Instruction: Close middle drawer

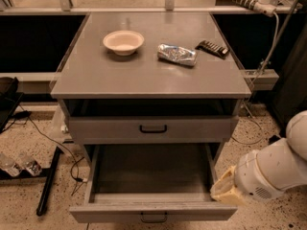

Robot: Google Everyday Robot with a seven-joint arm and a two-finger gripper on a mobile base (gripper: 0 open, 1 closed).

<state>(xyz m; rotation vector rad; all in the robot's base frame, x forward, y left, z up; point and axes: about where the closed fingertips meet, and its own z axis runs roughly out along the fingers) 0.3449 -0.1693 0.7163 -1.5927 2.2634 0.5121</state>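
Camera view looks down from the near side onto a grey metal cabinet with a flat top surface (144, 80). On that surface, toward the far edge, sit a shallow cream bowl (123, 42), a crumpled silver foil packet (177, 54) to the right of it, and a black ridged object (212, 48) farther right again, all apart from one another.

Below the top, the upper drawer (110, 129) is closed, with a black loop handle at the centre of its front. Under it the middle drawer (148, 174) stands far out toward the near side, its deep grey interior bare and its front (105, 212) at the bottom edge of the frame.

The robot's white arm (276, 169) reaches in from the right. Its pale yellowish hand (224, 189) is low down, right against the outer right side of the middle drawer near the front corner. Whether the hand is open or closed I cannot tell.

On the speckled floor to the left lie a black pole (48, 183), thin cables and two clear bottles (17, 164).
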